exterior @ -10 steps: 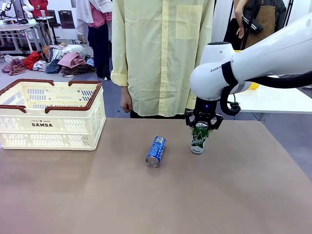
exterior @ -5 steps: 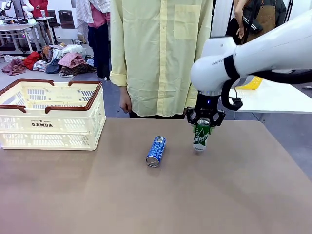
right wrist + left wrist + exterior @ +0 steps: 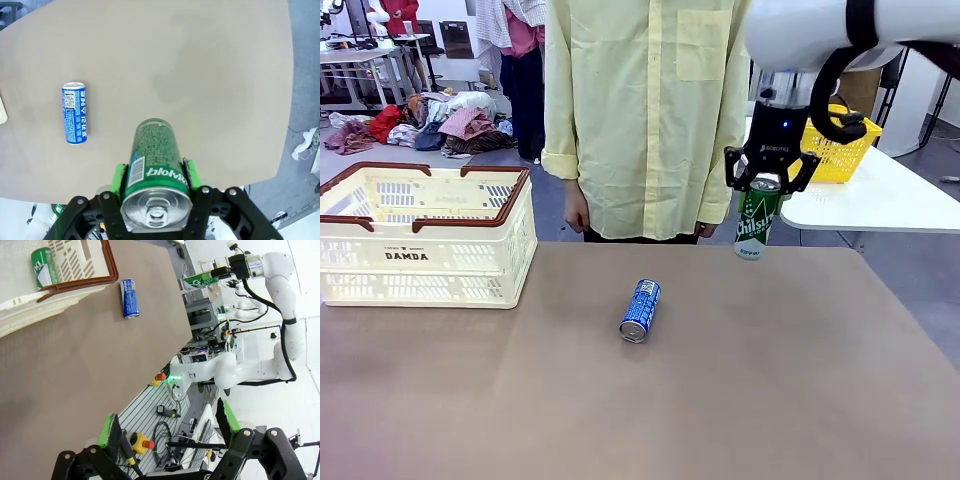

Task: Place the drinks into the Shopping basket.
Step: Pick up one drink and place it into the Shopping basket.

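**Caller:** What did the right claw have?

**Me:** The right claw (image 3: 761, 183) was closed on the green can (image 3: 755, 225). Its green pads pinched the can's upper wall, just under the silver top. The can hung upright, clear of the table (image 3: 620, 400), above its far right part and near the person (image 3: 640, 120).

**Caller:** How did you expect it to handle?

**Me:** I judged it to be smooth, thin metal. That's stiff enough to pinch, but slippery, easy to dent, and weighty if full. Gripped that high, it might swing or slip, so I meant to carry it gently.

**Caller:** And around it?

**Me:** The blue can (image 3: 640, 310) lay on its side mid-table. It looked likely to roll, so I'd grasp it across the middle of its body. The basket (image 3: 425, 255) stood at the table's left, well apart from both cans. From the left wrist, a second green can (image 3: 44, 267) seemed to lie inside it. The left claw (image 3: 168, 422) gaped wide, holding nothing.
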`<action>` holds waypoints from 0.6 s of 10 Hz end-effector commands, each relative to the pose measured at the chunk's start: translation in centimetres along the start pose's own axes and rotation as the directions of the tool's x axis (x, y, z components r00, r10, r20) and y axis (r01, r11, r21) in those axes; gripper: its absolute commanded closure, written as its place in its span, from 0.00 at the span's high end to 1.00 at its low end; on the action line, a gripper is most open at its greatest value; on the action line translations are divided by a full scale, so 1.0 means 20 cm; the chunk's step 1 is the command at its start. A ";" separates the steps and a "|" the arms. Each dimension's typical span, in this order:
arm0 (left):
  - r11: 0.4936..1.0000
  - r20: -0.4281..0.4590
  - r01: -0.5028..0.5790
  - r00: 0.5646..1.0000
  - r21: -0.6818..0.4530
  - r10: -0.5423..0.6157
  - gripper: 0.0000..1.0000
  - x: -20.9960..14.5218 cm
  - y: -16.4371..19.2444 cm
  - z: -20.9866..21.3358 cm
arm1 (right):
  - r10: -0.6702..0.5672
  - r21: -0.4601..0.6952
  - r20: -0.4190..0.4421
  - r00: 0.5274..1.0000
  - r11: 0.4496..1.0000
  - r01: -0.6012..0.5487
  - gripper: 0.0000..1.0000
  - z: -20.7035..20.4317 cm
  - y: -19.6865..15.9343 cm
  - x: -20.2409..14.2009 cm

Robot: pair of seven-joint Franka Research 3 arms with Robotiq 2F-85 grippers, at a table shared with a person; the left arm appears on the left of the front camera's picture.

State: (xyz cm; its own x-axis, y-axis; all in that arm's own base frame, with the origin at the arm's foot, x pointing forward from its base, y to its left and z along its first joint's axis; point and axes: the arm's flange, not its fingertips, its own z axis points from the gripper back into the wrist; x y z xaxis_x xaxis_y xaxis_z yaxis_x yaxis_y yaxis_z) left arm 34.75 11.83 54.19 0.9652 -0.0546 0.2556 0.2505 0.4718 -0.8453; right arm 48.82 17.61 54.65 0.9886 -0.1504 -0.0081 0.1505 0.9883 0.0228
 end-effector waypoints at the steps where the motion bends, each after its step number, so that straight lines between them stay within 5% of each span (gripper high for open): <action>1: 1.000 -0.004 0.014 1.000 -0.003 -0.014 1.00 -0.01 0.00 0.00 | -0.008 -0.009 -0.002 1.000 1.000 0.008 0.00 -0.02 0.02 -0.01; 5: 1.000 -0.004 0.014 1.000 -0.003 -0.014 1.00 -0.01 0.00 0.00 | -0.023 0.038 -0.033 0.999 0.999 0.024 0.00 -0.08 -0.05 -0.02; 6: 1.000 -0.004 0.014 1.000 -0.003 -0.014 1.00 -0.01 0.00 0.00 | -0.003 0.048 0.048 0.999 0.999 0.000 0.00 -0.04 0.04 -0.02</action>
State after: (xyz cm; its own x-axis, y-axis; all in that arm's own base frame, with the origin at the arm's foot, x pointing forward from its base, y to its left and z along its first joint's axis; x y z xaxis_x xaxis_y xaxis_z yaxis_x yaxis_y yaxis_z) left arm 34.75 11.83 54.19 0.9652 -0.0547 0.2556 0.2505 0.4718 -0.8454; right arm 48.99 17.79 53.48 0.9879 -0.1539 -0.0193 0.1544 0.9875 0.0322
